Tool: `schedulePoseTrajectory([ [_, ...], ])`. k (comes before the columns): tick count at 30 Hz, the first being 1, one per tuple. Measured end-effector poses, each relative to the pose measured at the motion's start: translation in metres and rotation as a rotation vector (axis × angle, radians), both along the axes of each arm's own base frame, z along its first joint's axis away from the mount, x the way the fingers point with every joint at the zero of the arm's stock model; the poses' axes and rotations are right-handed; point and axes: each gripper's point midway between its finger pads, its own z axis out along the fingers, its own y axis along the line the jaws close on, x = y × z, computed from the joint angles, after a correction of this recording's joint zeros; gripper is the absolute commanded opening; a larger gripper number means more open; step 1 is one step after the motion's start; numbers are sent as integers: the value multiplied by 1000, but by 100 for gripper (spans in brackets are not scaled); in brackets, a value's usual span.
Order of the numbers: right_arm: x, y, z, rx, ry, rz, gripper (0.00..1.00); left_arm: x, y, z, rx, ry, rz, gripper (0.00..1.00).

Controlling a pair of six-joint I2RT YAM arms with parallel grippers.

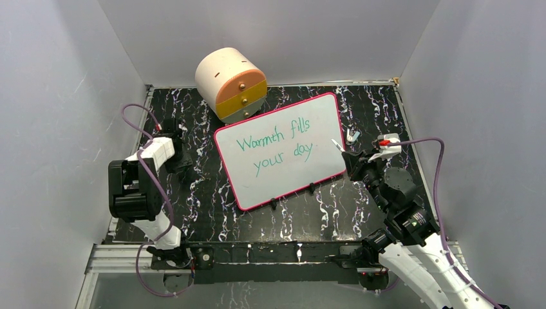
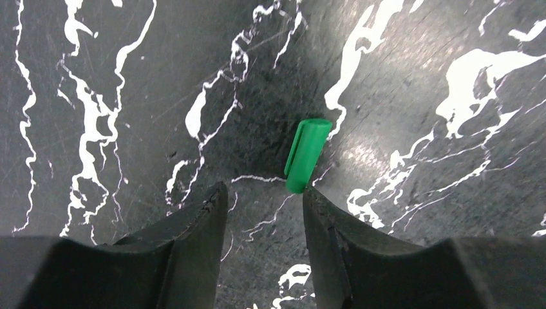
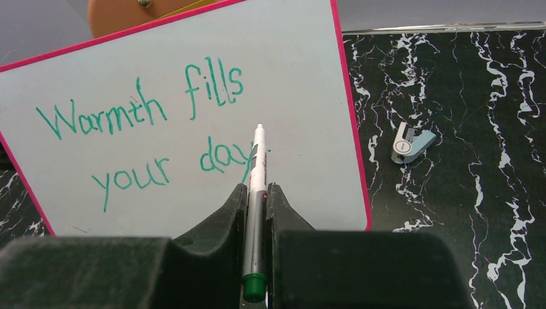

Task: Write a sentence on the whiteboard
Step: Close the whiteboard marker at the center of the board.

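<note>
Top view gives you the whiteboard point(image 1: 283, 185) skewed on the worktop point(image 1: 193, 212), the sentence point(image 1: 261, 142) in green on it, and a round drawer box point(image 1: 232, 84) at its far corner. Only left wrist shows a green cap point(image 2: 307, 156) on the worktop; left pincer point(image 2: 264, 190) partly open, empty, cap end by one tip. Right wrist: right pincer point(image 3: 256, 190) clamped on the marker point(image 3: 259, 151), its far end over "day"; small grey-blue piece point(image 3: 411, 143) lies right of the board.

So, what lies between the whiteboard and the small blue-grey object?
Only bare marbled table between whiteboard and blue-grey object, shown in the right wrist view.
</note>
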Motion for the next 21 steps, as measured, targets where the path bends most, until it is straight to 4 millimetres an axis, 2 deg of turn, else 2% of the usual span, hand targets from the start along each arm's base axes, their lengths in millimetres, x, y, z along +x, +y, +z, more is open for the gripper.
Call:
schedulePoseTrajectory([
  [8,1,0,-1,-2,3,0,0,24,-5,0,-61,-39,-18,42],
  [12,1,1,-1,-3,5,0,0,29,-7,-5,-82,-33,-29,38],
  [17,1,1,-2,-5,8,0,0,32,-4,-9,-89,-21,-31,30],
  [21,1,1,-2,-6,8,-1,0,37,-5,-10,-107,-20,-39,19],
])
